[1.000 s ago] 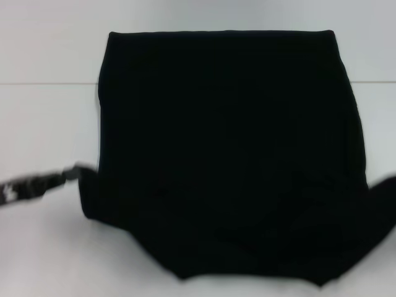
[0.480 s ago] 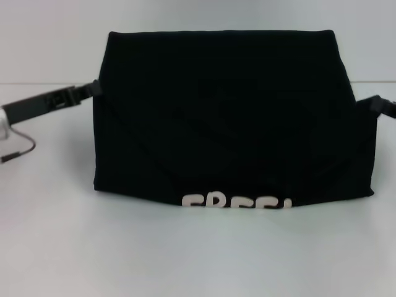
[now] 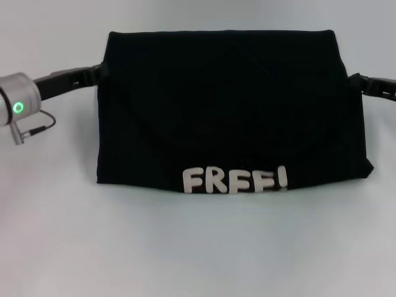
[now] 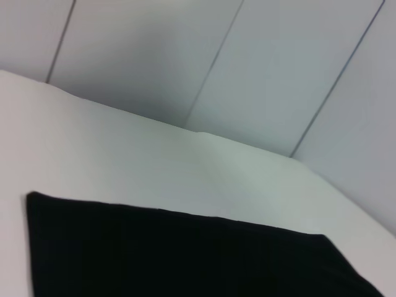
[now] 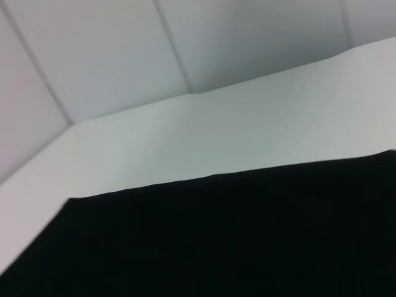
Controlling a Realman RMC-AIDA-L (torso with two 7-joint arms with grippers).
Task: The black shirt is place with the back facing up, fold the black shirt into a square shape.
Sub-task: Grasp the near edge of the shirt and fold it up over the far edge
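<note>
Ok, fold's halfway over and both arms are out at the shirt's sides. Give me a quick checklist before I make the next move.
1. Near half carried over the far half: ok, the black shirt lies doubled on the table.
2. White FREE! lettering now facing up along the near edge: ok.
3. Far edge straight: ok, it looks even in the head view and both wrist views.
4. Near edge level: ok, it runs nearly even from corner to corner.
5. Left gripper at the upper left edge: grip cannot tell.
6. Right gripper at the upper right edge: grip cannot tell.
</note>
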